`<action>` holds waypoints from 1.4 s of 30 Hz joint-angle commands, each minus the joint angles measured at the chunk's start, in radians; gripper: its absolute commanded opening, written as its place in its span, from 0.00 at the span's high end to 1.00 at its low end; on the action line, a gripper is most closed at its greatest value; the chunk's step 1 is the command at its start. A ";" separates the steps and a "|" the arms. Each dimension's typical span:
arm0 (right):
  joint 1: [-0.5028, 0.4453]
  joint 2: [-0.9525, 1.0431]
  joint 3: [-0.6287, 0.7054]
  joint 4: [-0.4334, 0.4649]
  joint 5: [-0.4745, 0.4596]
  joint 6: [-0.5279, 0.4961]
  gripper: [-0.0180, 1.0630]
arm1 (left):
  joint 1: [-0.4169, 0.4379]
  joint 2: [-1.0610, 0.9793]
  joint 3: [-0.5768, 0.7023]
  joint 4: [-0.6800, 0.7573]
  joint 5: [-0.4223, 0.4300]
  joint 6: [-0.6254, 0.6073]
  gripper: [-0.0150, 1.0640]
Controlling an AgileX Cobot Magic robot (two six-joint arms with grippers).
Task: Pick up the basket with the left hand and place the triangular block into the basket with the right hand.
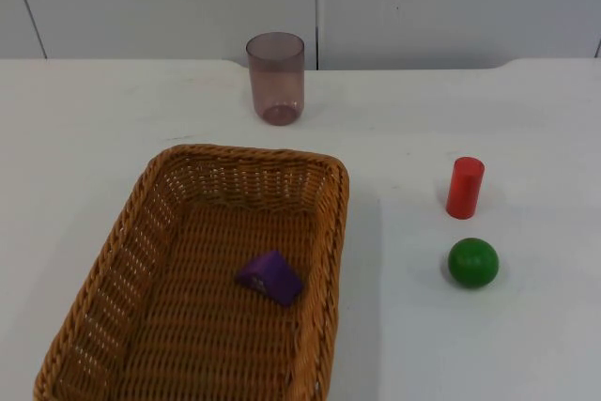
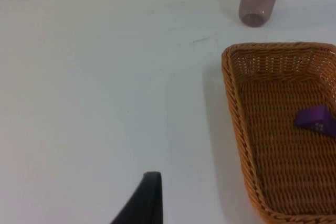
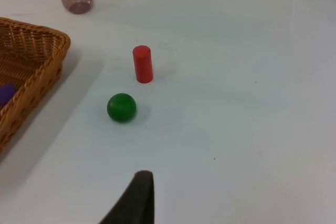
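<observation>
Block (image 1: 269, 277) inside basket (image 1: 331, 260), off walls

I see bright, even light on the white counter (image 1: 526, 345); the basket (image 1: 329, 260) throws a soft shadow rightward, so the light perhaps comes from my left.

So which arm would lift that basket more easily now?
Probably the left: the basket with the purple triangular block inside sits on its side; the red cylinder and green ball lie on the right's.
</observation>
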 commanded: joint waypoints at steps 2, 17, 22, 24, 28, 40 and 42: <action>-0.007 -0.003 0.007 -0.001 -0.014 -0.008 0.01 | 0.003 -0.004 0.004 0.007 0.001 -0.009 0.01; -0.007 -0.003 0.007 -0.001 -0.014 -0.008 0.01 | 0.061 -0.004 0.004 0.007 0.001 -0.009 0.01; -0.007 -0.003 0.007 -0.001 -0.014 -0.008 0.01 | 0.109 -0.004 0.004 0.007 0.001 -0.009 0.01; -0.007 -0.003 0.007 -0.001 -0.014 -0.008 0.01 | 0.129 -0.004 0.004 0.007 0.001 -0.009 0.01; -0.007 -0.003 0.007 -0.001 -0.014 -0.008 0.01 | 0.153 -0.004 0.004 0.007 0.001 -0.009 0.01; -0.007 -0.003 0.007 -0.001 -0.014 -0.008 0.01 | 0.143 -0.004 0.004 0.007 0.001 -0.007 0.01; -0.007 -0.003 0.007 -0.001 -0.014 -0.008 0.01 | 0.139 -0.004 0.004 0.007 0.001 -0.007 0.01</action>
